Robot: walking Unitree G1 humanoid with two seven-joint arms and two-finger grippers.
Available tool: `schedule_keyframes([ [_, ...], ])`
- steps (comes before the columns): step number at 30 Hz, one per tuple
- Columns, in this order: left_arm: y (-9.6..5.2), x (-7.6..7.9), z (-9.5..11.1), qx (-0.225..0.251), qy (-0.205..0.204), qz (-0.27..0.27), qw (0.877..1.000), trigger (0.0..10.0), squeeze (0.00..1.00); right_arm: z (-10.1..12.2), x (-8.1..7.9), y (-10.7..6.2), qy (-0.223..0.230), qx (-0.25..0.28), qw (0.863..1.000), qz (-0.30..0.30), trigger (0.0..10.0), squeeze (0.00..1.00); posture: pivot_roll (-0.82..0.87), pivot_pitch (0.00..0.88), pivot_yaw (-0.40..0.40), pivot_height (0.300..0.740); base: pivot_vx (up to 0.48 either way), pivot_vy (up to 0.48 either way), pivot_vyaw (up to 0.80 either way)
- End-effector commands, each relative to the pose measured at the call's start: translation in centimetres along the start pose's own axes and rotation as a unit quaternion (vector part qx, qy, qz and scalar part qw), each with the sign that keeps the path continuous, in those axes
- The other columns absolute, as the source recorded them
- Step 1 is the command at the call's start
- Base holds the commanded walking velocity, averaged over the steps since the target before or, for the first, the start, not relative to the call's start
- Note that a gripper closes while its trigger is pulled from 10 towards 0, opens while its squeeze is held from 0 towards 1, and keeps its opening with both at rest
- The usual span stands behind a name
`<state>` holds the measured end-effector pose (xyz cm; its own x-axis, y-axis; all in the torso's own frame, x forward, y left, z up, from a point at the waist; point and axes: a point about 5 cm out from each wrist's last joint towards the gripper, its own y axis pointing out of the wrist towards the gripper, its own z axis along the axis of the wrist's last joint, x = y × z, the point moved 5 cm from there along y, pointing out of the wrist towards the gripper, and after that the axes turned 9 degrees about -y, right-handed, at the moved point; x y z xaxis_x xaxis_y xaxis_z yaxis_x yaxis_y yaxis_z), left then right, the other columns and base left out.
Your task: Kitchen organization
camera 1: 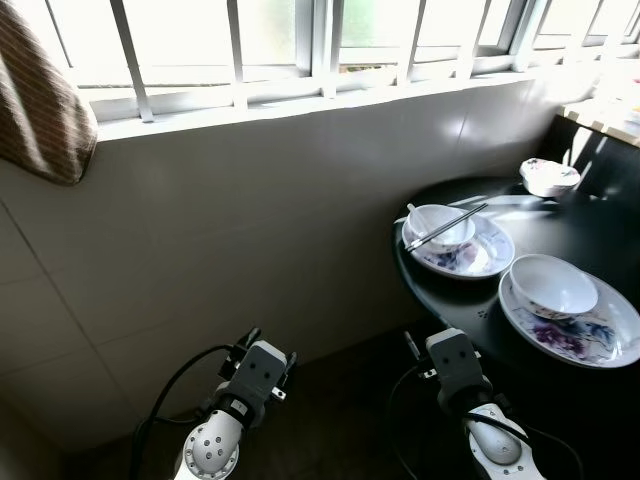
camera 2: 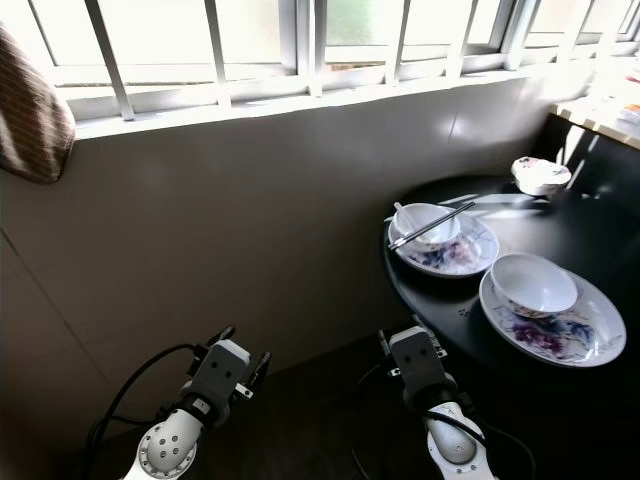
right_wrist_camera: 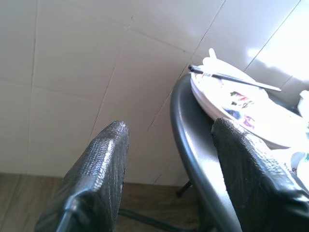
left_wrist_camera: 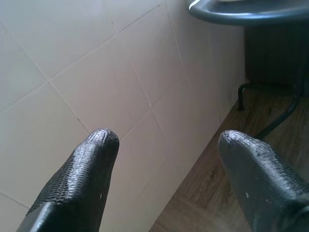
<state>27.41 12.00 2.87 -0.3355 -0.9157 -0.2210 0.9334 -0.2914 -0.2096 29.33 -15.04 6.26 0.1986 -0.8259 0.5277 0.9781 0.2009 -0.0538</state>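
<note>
Not at the dishes yet, both arms low and empty

My left gripper [left_wrist_camera: 161, 145] and right gripper [right_wrist_camera: 169, 140] both had jaws wide apart holding nothing, hanging low near the tiled wall [camera 1: 250, 210], the right one just beside the tabletop [camera 1: 560, 240] edge. The chopsticks [camera 1: 446, 226] lay flat across the small bowl [camera 1: 440, 224] on the far plate [camera 1: 480, 255], long axis running diagonally, tips toward me and to the left. I reckoned the smart move was to step closer, lift the right arm over the rim, then pinch the sticks crosswise mid-length so they wouldn't roll off.
</note>
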Motion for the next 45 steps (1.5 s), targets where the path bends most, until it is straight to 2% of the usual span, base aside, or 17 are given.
schedule_keyframes([
  [1,0.1,-0.2,0.2,0.003,0.001,0.002,1.000,10.0,0.00,1.1,0.8,0.3,-0.014,0.024,0.999,-0.015,10.0,0.00,0.00,0.000,-0.009,0.740,0.000,-0.480,0.00],
  [7,0.0,-0.2,0.4,0.005,0.000,0.005,1.000,10.0,0.00,2.2,1.7,1.0,-0.022,0.041,0.999,-0.028,10.0,0.00,0.00,0.000,-0.011,0.740,0.000,-0.480,0.00],
  [12,0.0,-0.2,0.4,0.006,-0.001,0.007,1.000,10.0,0.00,2.4,1.7,1.0,-0.035,0.044,0.998,-0.026,10.0,0.00,0.00,0.000,-0.016,0.740,0.000,-0.480,0.00],
  [16,0.0,-0.3,0.5,0.008,-0.002,0.009,1.000,10.0,0.00,2.3,1.9,1.1,-0.026,0.041,0.998,-0.027,10.0,0.00,0.00,0.000,-0.019,0.740,0.000,-0.480,0.00],
  [28,0.1,-0.5,0.9,0.017,-0.012,0.012,1.000,10.0,0.00,1.8,3.6,1.6,-0.039,0.020,0.998,-0.050,10.0,0.00,0.00,0.000,-0.021,0.740,0.000,0.000,0.00],
  [29,0.2,-0.5,1.0,0.017,-0.013,0.012,1.000,10.0,0.00,1.5,4.2,1.7,-0.027,0.012,0.998,-0.051,10.0,0.00,0.00,0.000,-0.020,0.740,0.000,0.000,0.00],
  [36,0.3,-0.3,1.0,0.015,-0.018,0.008,1.000,10.0,0.00,1.0,5.2,2.4,-0.024,-0.001,1.000,-0.003,10.0,0.00,-0.01,0.000,-0.017,0.740,0.000,0.000,0.00],
  [38,0.4,-0.3,1.0,0.015,-0.020,0.007,1.000,10.0,0.00,0.4,6.0,2.4,-0.018,-0.015,1.000,0.008,10.0,0.00,-0.01,0.000,-0.019,0.740,0.000,0.000,0.00],
  [45,0.6,-0.3,1.1,0.016,-0.022,0.007,1.000,10.0,0.00,-1.0,5.6,2.4,-0.064,-0.032,0.991,0.110,10.0,0.00,-0.01,0.000,-0.022,0.740,0.000,0.000,0.00],
])
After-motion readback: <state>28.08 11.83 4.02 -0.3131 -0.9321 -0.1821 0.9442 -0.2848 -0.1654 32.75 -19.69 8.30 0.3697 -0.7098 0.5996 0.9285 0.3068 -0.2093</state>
